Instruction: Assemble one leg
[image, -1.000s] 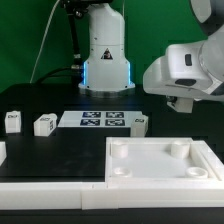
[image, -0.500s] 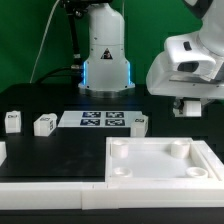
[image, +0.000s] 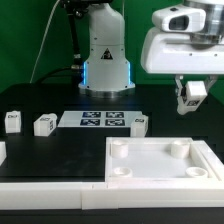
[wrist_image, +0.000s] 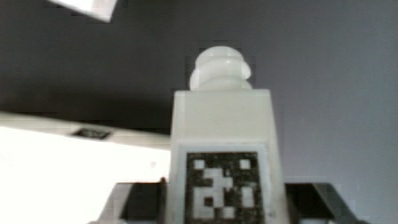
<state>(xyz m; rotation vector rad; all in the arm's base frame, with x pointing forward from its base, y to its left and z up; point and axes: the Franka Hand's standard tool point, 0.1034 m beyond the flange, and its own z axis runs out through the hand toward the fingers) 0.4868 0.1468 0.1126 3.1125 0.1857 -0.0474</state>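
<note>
Nearest, across the front of the exterior view: the white tray, corner sockets facing up, none of them filled as far as can be seen. Above its far corner on the exterior view's right, lifted clear: the gripper, clamped narrow on the leg, well apart from the tray. Seen through the wrist view: tag face toward the camera, knobbed tip pointing away from the fingers, grip set low on the body at the tag end. Main risk, as a judgement: a slanted or off-centre descent, catching the tip on a socket rim instead of entering, then shoving the tray along the table if loose, or twisting the leg between the pads. Second risk: slipping under load, given so short a bite on smooth plastic, worse if the joint needs turning. Farther back: spare block just beside the marker board, likely to be knocked by any low sweep that way. Farthest: robot base, well apart from all of it.
</note>
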